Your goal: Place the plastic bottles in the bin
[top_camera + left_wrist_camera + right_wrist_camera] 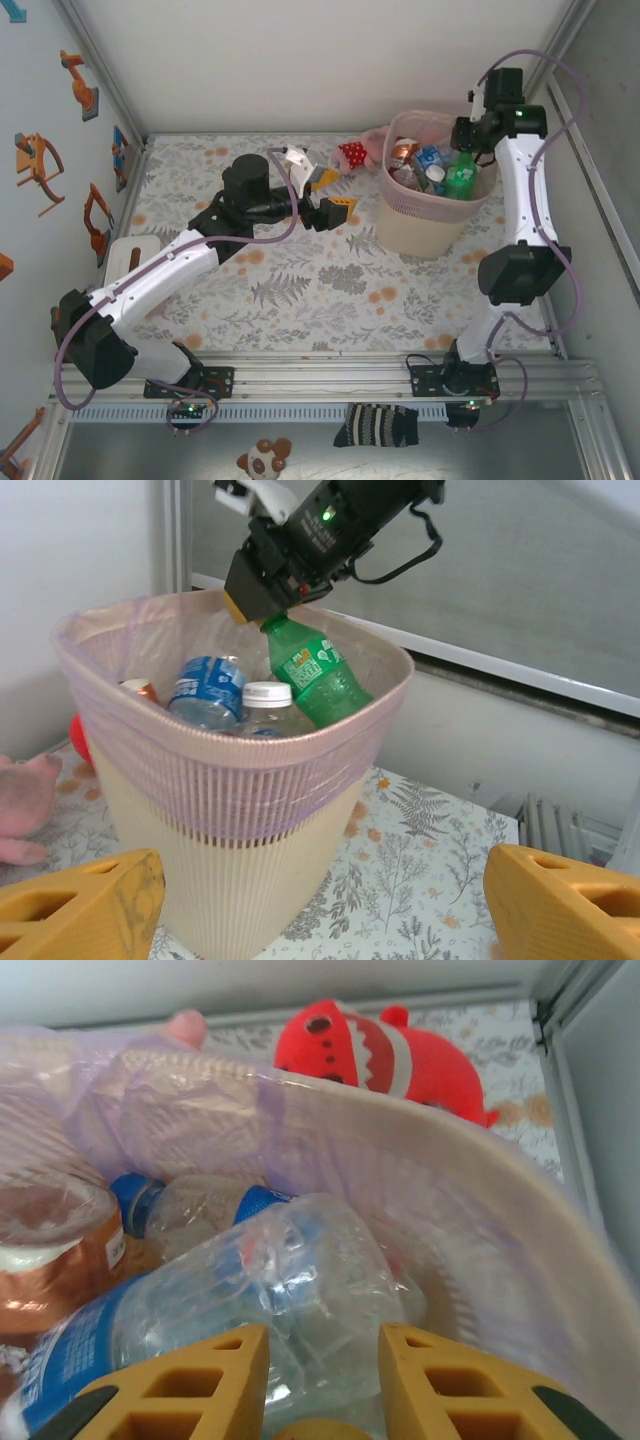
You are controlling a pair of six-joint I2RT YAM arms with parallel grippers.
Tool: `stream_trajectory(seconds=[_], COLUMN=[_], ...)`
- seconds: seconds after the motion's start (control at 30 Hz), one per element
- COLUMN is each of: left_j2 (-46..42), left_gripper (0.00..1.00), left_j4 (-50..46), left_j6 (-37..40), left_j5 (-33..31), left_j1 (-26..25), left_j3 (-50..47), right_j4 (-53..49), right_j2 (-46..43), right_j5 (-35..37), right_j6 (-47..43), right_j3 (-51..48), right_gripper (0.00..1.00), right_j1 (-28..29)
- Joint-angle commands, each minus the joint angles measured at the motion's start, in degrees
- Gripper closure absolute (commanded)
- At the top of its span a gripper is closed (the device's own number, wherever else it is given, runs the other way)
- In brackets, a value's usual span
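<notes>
Left gripper point(325, 905) fingers point(90, 905) are spread wide at the bottom corners of the left wrist view, with nothing between them. It hangs above the table point(300, 290) just beside the bin point(220, 860), facing it. The right gripper point(262, 600) is over the bin's far side, jaws pinched on the cap end of the green bottle point(320, 675). The body of that bottle slants down into the bin and lies across the pile, label side up, close to the rim. Also in the pile: a blue-label bottle point(205, 688), a white-cap bottle point(266, 705), a crumpled clear bottle point(270, 1280) right under the right fingers, and a brown one point(50, 1250) off to the side. Every bottle I can make out is in the bin, so this reads as a late drop, release pending. Risks: the pile is high and the green one sits near rim level, so if it is let go from here it could skid off the slick bottles below and tip over the edge. The thin liner bag is bunched on the rim and could snag a finger on the way up, dragging the bin. The bin looks light, and the left gripper is close enough that a sideways move would shove it. The red toy point(390, 1055) sits just outside the far rim and isn't part of the job.
</notes>
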Motion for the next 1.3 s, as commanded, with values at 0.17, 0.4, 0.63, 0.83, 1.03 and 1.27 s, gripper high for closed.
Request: stream_trajectory(seconds=[0.17,0.4,0.63,0.83,1.03,1.27], left_j2=[-3.27,-3.49,-3.55,-4.63,-6.81,-11.57], left_gripper=[0.17,0.17,0.17,0.17,0.17,0.17], left_j4=[0.28,0.71,-0.06,-0.37,-1.87,-5.23], left_j6=[1.13,0.82,0.69,-0.21,-1.04,-1.14], left_j5=[-1.17,-1.38,-4.16,-6.09,-8.81,-15.6], left_j1=[0.64,1.05,1.84,3.28,5.02,7.52], left_j3=[-1.94,-2.3,-2.61,-4.2,-6.28,-9.81], right_j4=[-4.18,-5.37,-2.01,4.21,4.69,4.74], right_j2=[-0.48,-7.76,-16.32,-19.59,-19.06,-23.89], right_j5=[0.46,-1.29,-12.85,-18.57,-16.7,-14.26], right_j6=[1.02,2.79,6.28,8.78,8.8,9.72], right_j3=[2.65,2.47,-9.77,-22.07,-22.48,-18.87], right_gripper=[0.49,0.42,0.56,0.6,0.61,0.6], right_j1=[-0.83,-0.83,-0.75,-0.72,-0.74,-0.74])
